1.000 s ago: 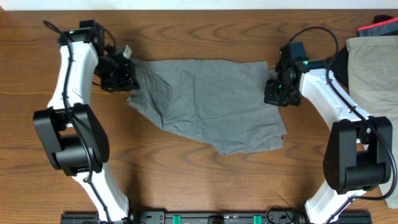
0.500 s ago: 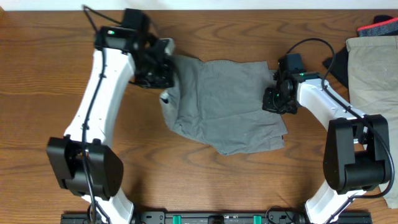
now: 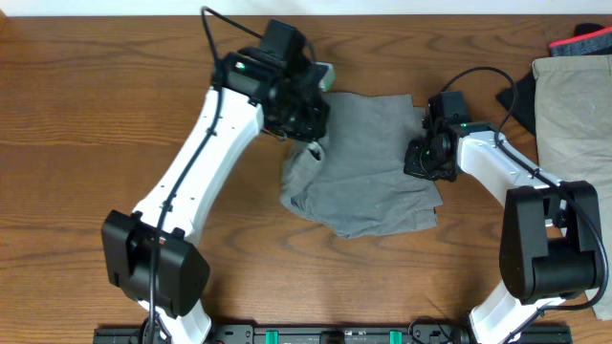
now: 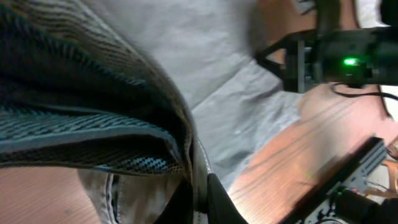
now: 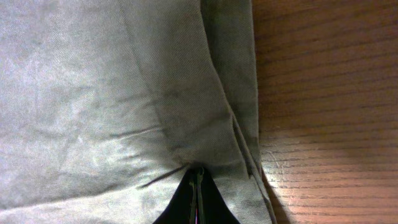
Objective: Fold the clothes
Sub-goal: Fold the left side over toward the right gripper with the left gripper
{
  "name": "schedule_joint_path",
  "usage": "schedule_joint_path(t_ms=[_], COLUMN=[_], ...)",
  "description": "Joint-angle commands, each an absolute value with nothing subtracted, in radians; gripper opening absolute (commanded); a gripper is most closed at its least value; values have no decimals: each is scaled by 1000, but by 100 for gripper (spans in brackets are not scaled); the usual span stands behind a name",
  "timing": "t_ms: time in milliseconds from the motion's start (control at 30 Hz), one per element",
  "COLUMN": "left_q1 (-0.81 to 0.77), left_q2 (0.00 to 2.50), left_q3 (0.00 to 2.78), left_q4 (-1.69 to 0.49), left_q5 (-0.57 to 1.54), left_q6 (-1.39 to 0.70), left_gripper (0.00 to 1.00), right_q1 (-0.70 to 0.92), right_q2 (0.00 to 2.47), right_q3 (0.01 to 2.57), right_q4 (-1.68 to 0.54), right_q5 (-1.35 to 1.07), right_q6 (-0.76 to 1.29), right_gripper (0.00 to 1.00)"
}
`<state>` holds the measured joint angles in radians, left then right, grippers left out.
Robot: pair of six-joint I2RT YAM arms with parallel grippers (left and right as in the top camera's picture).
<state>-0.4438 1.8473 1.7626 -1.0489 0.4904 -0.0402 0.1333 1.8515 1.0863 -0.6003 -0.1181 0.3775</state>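
Left gripper (image 3: pixel 308 119): pinched shut on the lifted left edge of the grey shorts (image 3: pixel 373 182), upper centre of frame. Right gripper (image 3: pixel 422 159): closed on the right edge, centre right. Long axis left-right; lifted edge probably due rightward, onto the pinned edge.

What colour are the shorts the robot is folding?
The shorts are plain grey, with no pattern. The overhead view shows it best.

a robot lab bench: wood-grain table (image 3: pixel 57 191), white arms (image 3: pixel 191 177), black mounting rail (image 3: pixel 325 335)
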Motion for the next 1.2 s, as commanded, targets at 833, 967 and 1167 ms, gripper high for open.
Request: schedule_joint_path(t_ms=[833, 967, 1167], left_q1=[-641, -641, -641], left_q2=[1917, 1936, 1940], left_q3=[1777, 1777, 1777], left_q4=[-897, -855, -797], left_q5=[512, 512, 555], left_q6=[-92, -112, -141], left_gripper=[7, 7, 7], right_q1=[59, 25, 23], right_q2=[1833, 1784, 1774], right_q3=[1138, 1206, 1211], right_q4=[-706, -779, -790], right_q5=[-135, -136, -131], right_q6=[394, 376, 366], right_gripper=[1, 1, 1])
